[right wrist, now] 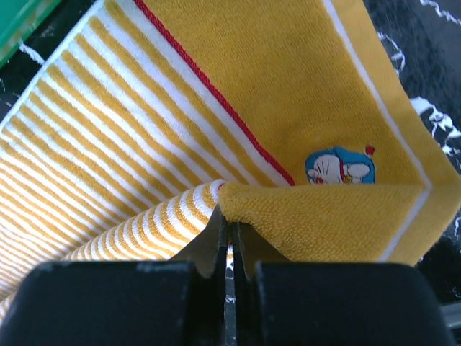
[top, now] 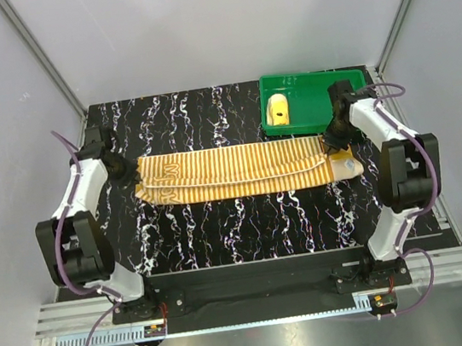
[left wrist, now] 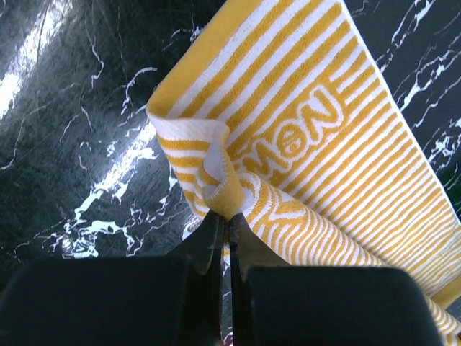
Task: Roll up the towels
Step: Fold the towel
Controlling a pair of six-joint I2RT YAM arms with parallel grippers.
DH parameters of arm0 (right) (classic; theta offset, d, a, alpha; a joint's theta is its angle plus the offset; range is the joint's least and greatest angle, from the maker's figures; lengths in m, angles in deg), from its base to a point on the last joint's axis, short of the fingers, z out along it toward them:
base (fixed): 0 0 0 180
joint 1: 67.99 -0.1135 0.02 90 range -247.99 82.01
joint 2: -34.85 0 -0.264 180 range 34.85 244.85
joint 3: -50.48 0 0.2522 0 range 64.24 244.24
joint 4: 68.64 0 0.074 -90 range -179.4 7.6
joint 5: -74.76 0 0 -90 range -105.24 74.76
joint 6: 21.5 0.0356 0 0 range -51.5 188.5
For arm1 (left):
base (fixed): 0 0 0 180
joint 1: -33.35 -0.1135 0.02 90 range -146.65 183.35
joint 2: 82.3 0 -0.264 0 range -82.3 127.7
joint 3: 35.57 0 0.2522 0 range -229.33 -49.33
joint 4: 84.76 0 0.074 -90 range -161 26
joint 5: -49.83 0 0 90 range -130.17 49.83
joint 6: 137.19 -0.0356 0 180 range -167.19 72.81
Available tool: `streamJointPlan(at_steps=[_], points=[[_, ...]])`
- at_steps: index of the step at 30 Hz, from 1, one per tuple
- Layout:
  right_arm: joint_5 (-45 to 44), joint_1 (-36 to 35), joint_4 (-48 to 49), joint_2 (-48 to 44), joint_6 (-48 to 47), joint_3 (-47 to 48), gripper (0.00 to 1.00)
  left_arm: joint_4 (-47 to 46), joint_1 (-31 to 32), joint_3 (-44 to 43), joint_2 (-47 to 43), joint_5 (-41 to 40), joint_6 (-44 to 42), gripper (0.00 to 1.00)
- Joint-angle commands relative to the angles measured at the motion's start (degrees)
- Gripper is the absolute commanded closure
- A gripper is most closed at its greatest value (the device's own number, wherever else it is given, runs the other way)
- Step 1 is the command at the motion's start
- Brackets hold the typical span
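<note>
Stretching lengthwise between the left and right edges of the bench (top: 221, 226), striped towel (top: 239, 170): left gripper (left wrist: 225, 223) pinches its left end, right gripper (right wrist: 229, 220) its right end.

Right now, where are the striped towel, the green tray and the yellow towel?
striped towel (top: 239, 167): top view, flat middle.
green tray (top: 308, 98): top view, bare floor.
yellow towel (top: 278, 112): top view, roll's middle.

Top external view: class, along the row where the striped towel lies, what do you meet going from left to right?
In order: left arm → left gripper, pinching the towel's left end → striped towel → right gripper, pinching its right end → right arm.
</note>
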Motion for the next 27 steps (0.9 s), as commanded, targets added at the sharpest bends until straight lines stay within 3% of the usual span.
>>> streamJointPlan(at_steps=[1,18,25,27], points=[[-2.0,-0.1,0.3,3.2,-1.8,4.8,1.00,-0.7,-0.3,-5.8,2.9,-2.4,0.3,1.00],[-2.1,0.1,-2.4,18.1,-3.6,20.6,0.98,1.7,-0.3,-17.9,17.1,-4.8,0.4,1.00],[-3.3,0.7,-5.2,23.9,-4.5,27.6,0.83,4.5,-0.3,-28.1,25.7,-6.1,0.5,1.00],[-3.4,1.2,-5.4,24.5,-4.9,29.2,0.65,5.1,-0.3,-30.9,28.1,-4.2,-0.6,1.00]])
